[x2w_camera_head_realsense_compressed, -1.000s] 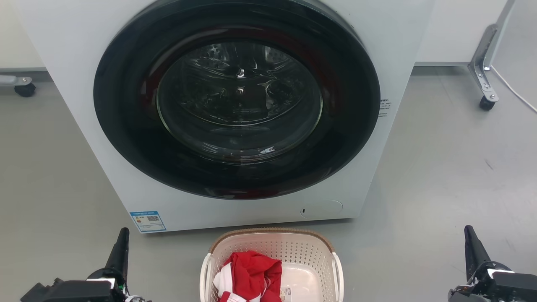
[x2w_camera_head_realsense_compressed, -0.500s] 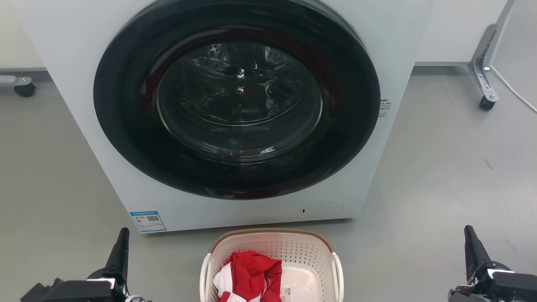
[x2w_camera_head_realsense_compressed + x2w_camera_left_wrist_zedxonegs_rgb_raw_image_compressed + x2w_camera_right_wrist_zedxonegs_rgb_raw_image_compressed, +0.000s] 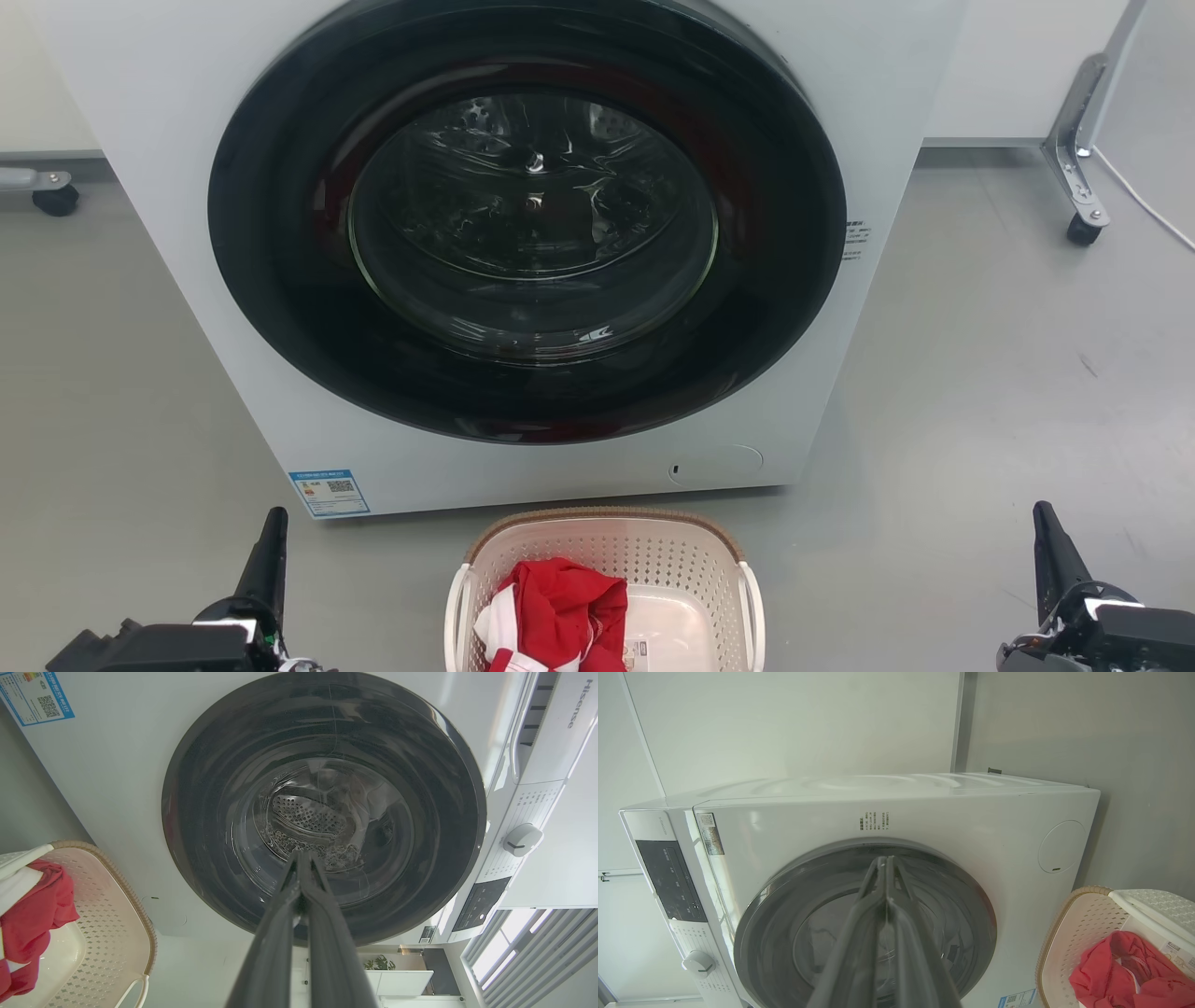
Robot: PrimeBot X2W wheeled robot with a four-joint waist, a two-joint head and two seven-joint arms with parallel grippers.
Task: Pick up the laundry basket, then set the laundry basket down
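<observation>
The laundry basket (image 3: 681, 560), cream-white and perforated with a brown woven-look rim, stands on the floor at the bottom middle of the head view, just in front of the washing machine. A red and white garment (image 3: 560, 611) lies inside it. My left gripper (image 3: 273, 527) sits low at the left, well apart from the basket, with its fingers pressed together and empty. Far off at the lower right is my right gripper (image 3: 1044, 523), likewise shut and empty. The basket (image 3: 117, 919) appears at the left edge of the left wrist view and the basket (image 3: 1069, 942) at the right edge of the right wrist view.
A white front-loading washing machine (image 3: 280, 392) with a dark round door (image 3: 527, 219) rises right behind the basket. Grey floor (image 3: 980, 392) spreads on both sides. A wheeled metal leg (image 3: 1078, 177) stands at the back right, and a caster (image 3: 54, 198) at the back left.
</observation>
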